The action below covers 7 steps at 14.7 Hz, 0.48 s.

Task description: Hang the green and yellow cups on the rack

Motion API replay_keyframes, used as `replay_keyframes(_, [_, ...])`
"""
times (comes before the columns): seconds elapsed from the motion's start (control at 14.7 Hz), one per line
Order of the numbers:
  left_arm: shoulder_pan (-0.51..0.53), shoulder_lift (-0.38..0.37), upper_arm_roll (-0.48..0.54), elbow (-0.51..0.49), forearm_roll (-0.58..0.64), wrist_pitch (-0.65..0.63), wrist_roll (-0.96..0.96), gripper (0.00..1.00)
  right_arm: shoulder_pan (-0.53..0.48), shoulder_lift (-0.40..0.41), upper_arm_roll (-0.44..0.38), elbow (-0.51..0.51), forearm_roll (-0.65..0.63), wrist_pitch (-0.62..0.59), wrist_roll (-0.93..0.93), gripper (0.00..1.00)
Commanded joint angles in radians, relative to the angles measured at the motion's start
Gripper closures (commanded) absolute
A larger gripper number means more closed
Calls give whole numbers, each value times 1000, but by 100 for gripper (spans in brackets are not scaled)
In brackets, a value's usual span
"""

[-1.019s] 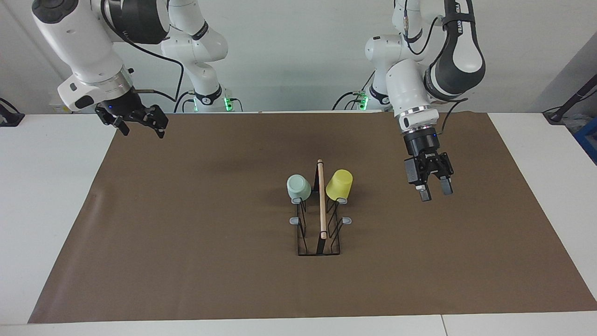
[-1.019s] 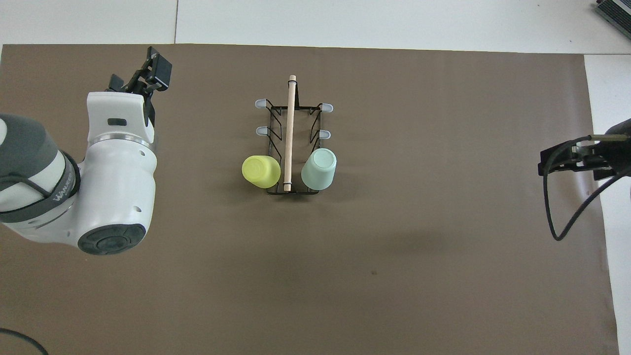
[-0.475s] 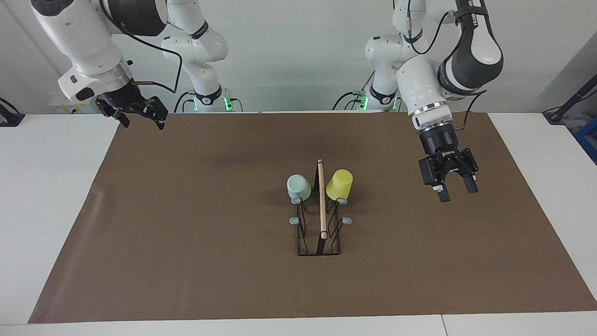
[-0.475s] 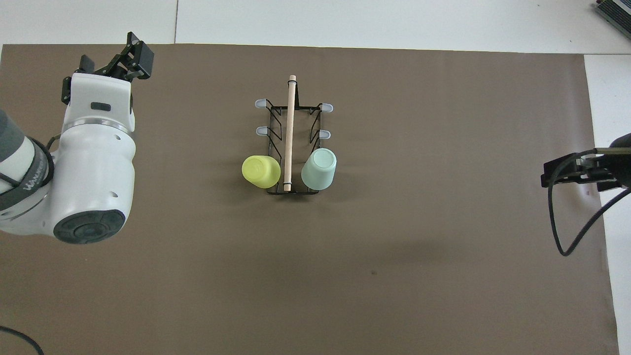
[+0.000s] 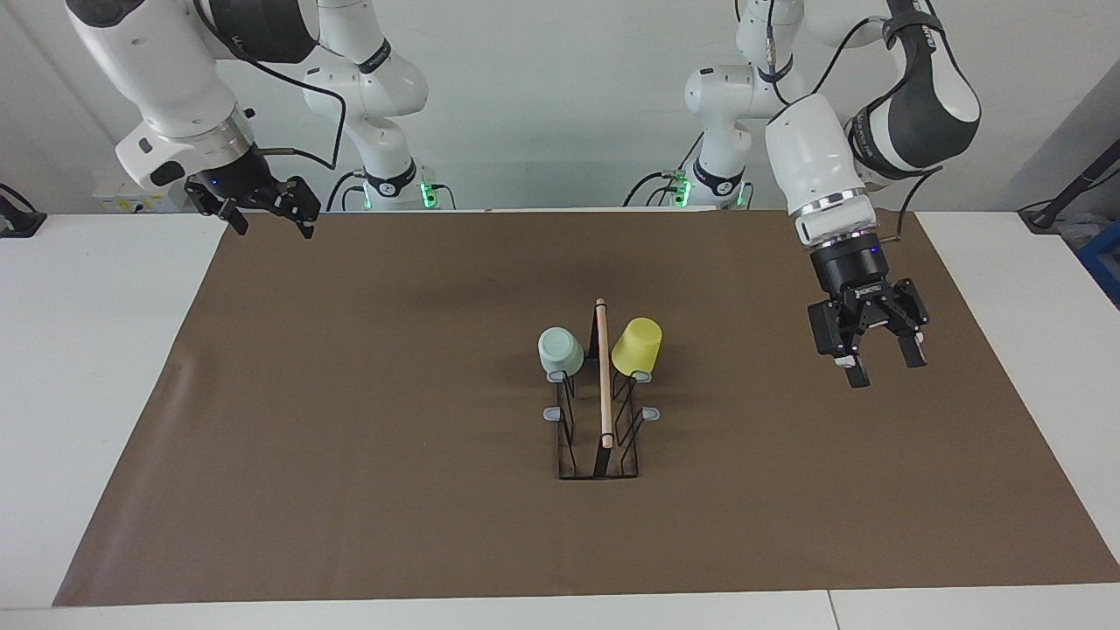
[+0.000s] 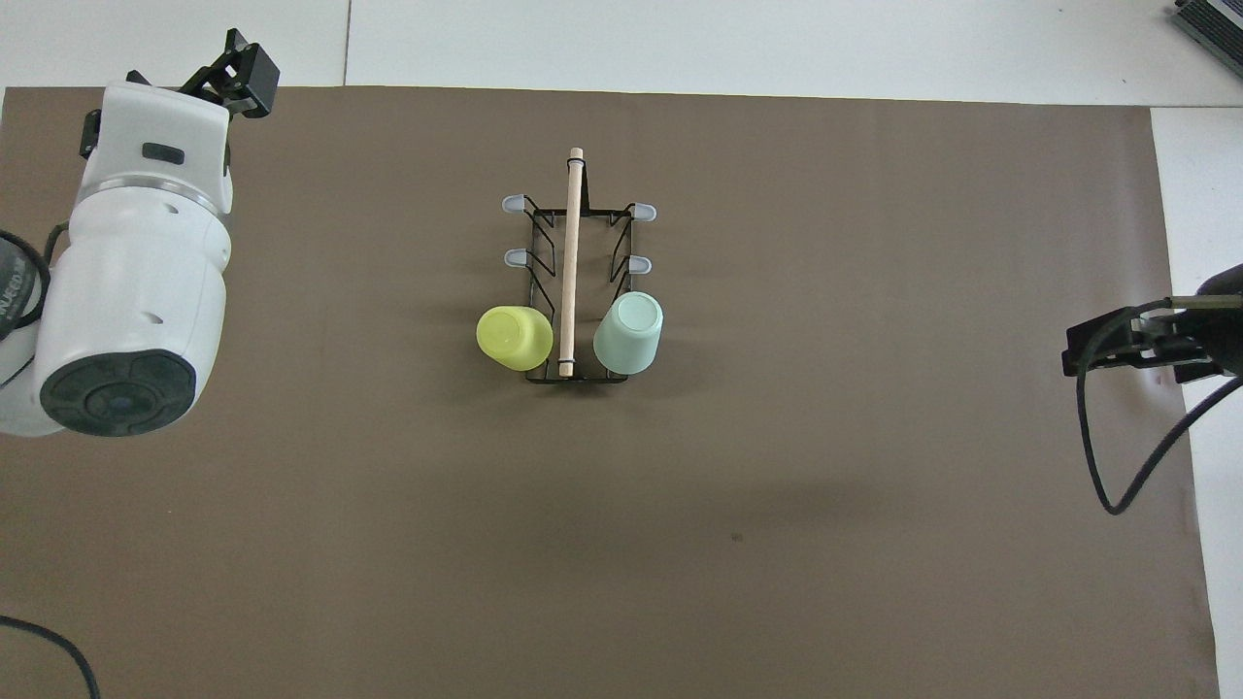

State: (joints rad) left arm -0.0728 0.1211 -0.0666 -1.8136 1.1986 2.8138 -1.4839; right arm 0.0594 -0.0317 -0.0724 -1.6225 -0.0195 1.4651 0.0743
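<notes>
The mint green cup [image 5: 560,352] and yellow cup [image 5: 636,346] hang upturned on the black wire rack [image 5: 600,437] mid-desk, while the left tool [image 5: 878,360] hangs empty, fingers apart, over the brown mat [image 5: 350,437] and the right tool [image 5: 262,210], also spread, sits above the mat's side edge.

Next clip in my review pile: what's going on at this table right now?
Nothing is being handled. The green cup and yellow cup both hang upside down on the rack, on the pair of prongs nearest the robots, one on each side of its wooden rod. The left gripper hangs open and empty over the mat toward its own end. The right gripper, also open and empty, is over the mat's side edge by its base.
</notes>
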Motion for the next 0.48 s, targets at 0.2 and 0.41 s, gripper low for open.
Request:
replay_keyframes(0.2, [-4,25,8,69,-392,-62,435,0,-21,-4,6,4,19,-16,-21,0])
replay_keyframes(0.41, [-4,23,8,114,-609,-170,688,0,-21,-5,6,4,19,-16,-19,0])
